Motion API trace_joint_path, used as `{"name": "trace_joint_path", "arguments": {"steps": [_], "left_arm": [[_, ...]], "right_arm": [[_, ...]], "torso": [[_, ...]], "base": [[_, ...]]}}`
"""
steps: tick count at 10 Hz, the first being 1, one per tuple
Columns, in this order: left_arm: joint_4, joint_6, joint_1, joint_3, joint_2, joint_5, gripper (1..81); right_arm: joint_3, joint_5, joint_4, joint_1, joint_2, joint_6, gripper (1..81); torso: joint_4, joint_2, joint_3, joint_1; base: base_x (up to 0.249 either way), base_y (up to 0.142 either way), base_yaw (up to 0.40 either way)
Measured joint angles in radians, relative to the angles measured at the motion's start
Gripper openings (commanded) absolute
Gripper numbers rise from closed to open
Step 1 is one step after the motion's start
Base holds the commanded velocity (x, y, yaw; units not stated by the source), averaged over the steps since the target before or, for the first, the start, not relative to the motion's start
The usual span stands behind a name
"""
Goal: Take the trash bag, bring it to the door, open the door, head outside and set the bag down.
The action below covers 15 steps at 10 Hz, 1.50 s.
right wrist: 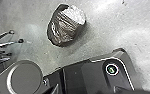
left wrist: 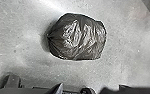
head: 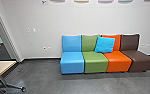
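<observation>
The dark, shiny trash bag lies on the grey floor in the left wrist view, its gathered end showing as a dark pinch of plastic. In the right wrist view the same kind of bag rests on the floor, with bright glare over part of it. Bare floor separates it from the robot's dark plate, and nothing is touching it. How either gripper stands cannot be made out. At the head view's left edge is a framed opening; whether it is the task's door I cannot tell.
A row of blue, green, orange and brown seats stands along the pale wall, with a bright blue cushion on it. At the near left is a light wooden tabletop above a wheeled leg. Metal legs show in the right wrist view.
</observation>
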Motion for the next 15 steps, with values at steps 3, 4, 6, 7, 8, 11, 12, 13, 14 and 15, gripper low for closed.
{"name": "trace_joint_path", "arguments": {"steps": [3, 4, 6, 7, 8, 11, 12, 13, 14, 15], "left_arm": [[-0.023, 0.000, 0.000, -0.037, 0.009, 0.000, 81.1], [-0.035, 0.000, 0.000, -0.037, 0.017, 0.000, 81.1], [-0.039, 0.000, -0.001, -0.036, 0.025, 0.000, 81.1], [-0.047, 0.000, -0.003, -0.036, 0.025, 0.001, 81.1], [-0.049, 0.000, -0.007, -0.037, 0.025, 0.001, 81.1], [-0.053, 0.000, -0.019, -0.037, 0.034, -0.001, 81.1], [-0.053, 0.000, -0.019, -0.037, 0.039, -0.001, 81.1], [-0.053, 0.000, -0.020, -0.037, 0.039, -0.001, 81.1], [-0.054, 0.000, -0.023, -0.037, 0.039, -0.001, 81.1], [-0.056, -0.002, -0.032, -0.037, 0.041, -0.002, 81.1]], "right_arm": [[0.001, -0.001, 0.000, -0.003, 0.000, 0.000, 81.1], [0.003, -0.002, 0.000, -0.005, -0.001, 0.000, 81.1], [0.004, -0.003, 0.000, -0.006, -0.002, 0.000, 81.1], [0.006, -0.004, 0.000, -0.006, -0.002, 0.000, 81.1], [0.010, -0.002, 0.000, -0.006, -0.003, 0.000, 81.1], [0.017, -0.002, 0.000, -0.004, -0.010, 0.000, 81.1], [0.018, -0.001, 0.000, -0.004, -0.016, 0.000, 81.1], [0.018, -0.001, 0.000, -0.002, -0.019, 0.000, 81.1], [0.020, 0.001, 0.000, 0.003, -0.019, 0.000, 81.1], [0.021, 0.003, 0.000, 0.007, -0.019, 0.000, 81.1]], "torso": [[0.000, -0.115, 0.000, 0.071], [0.000, -0.152, 0.000, 0.095], [0.000, -0.224, 0.000, 0.140], [0.000, -0.255, -0.007, 0.158], [0.000, -0.281, -0.025, 0.174], [0.000, -0.387, -0.126, 0.240], [0.000, -0.424, -0.161, 0.264], [0.000, -0.461, -0.196, 0.287], [0.000, -0.498, -0.232, 0.310], [0.000, -0.535, -0.267, 0.334]], "base": [[0.000, 0.000, 0.000], [0.000, 0.000, 0.000], [0.000, 0.000, 0.000], [0.000, 0.000, 0.000], [0.000, 0.000, 0.000], [0.000, 0.000, 0.000], [0.000, 0.000, 0.000], [0.000, 0.000, 0.000], [0.000, 0.000, 0.000], [0.000, 0.000, 0.000]]}}
